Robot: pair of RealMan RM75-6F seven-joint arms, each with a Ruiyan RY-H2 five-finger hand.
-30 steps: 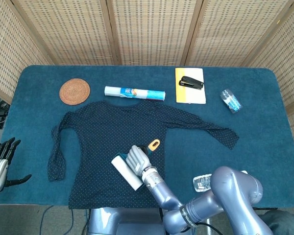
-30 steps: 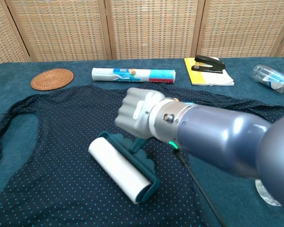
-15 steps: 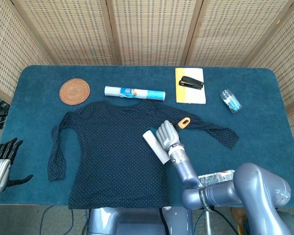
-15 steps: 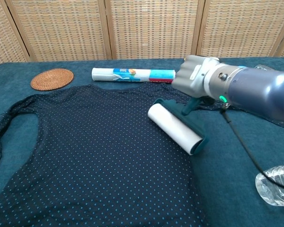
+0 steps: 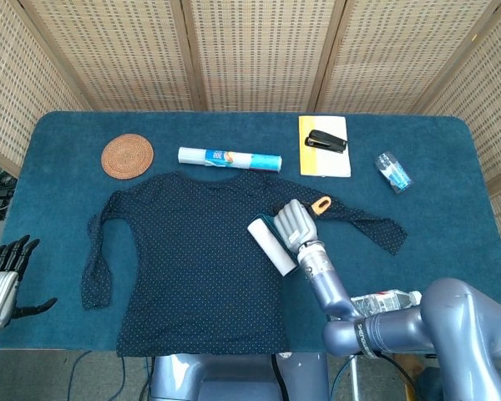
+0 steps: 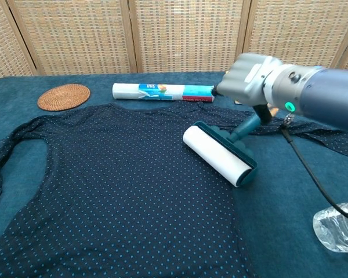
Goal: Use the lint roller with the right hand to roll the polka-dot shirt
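A dark polka-dot shirt [image 6: 116,191] lies spread flat across a blue table [image 6: 290,208]. The robot's right hand [image 6: 252,78] grips the teal handle of a lint roller [image 6: 218,155], whose white roll rests on the shirt near its right edge. Behind the shirt sit a round woven coaster [image 6: 64,97] and a rolled white packet [image 6: 162,91]. A crumpled clear plastic bottle [image 6: 336,226] lies at lower right.

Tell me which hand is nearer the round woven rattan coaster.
Left. The left hand idles off the table's front-left edge, below the round woven rattan coaster; the right hand, holding the lint roller, is farther, right of centre.
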